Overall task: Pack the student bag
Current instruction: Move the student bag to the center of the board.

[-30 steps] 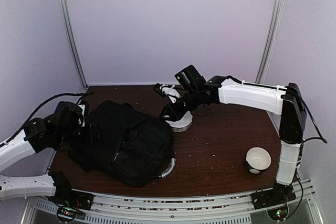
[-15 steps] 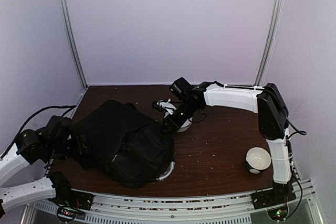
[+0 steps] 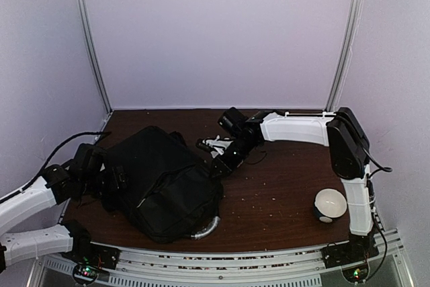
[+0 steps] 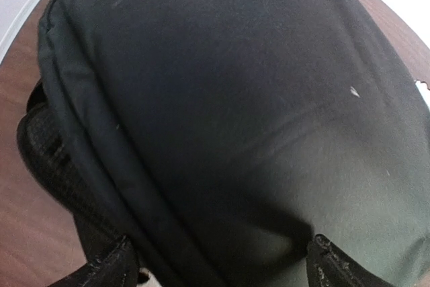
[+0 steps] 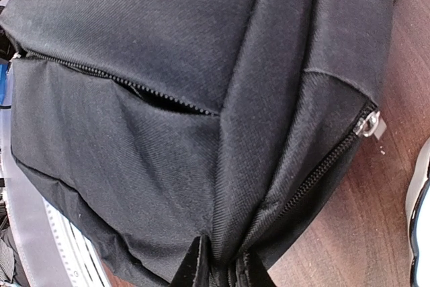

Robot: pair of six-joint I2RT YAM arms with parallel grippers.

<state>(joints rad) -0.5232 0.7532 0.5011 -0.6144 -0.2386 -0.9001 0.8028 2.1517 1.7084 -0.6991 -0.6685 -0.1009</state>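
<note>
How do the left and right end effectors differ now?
Opening: left end effector wide open, straddling the student bag; right end effector nearly shut, pinching a fold of it. Place: left at the bag's left side; right at its far right corner. Shared: both at the bag.

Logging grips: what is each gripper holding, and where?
Right gripper pinches the student bag by a fabric fold beside a zip; left gripper is open, holding nothing.

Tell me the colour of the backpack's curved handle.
The handle is silvery grey, on the black student bag; clearest in the top external view.
</note>
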